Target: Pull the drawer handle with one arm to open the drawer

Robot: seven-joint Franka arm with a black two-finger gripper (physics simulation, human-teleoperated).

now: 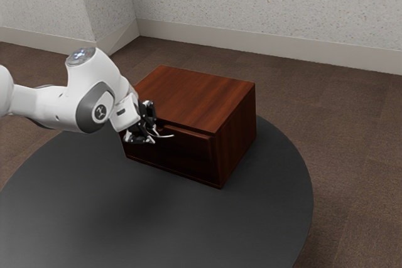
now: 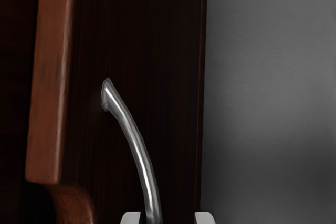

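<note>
Grasping step: the hand [image 1: 149, 132] straddles the handle [image 2: 132, 140] on the drawer front [image 2: 157, 51], fingers [image 2: 130, 217] spread. Next, pinch it and pull straight outward.

no readable text, no legible markings

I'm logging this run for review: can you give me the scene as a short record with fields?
surface: dark round table
cabinet: red-brown wood, standing on the table
drawer: dark front; cannot tell whether it is pulled out
handle: curved silver bar on the drawer front
claw: straddles the handle near its middle
claw state: open, with a gap beside the bar
</note>
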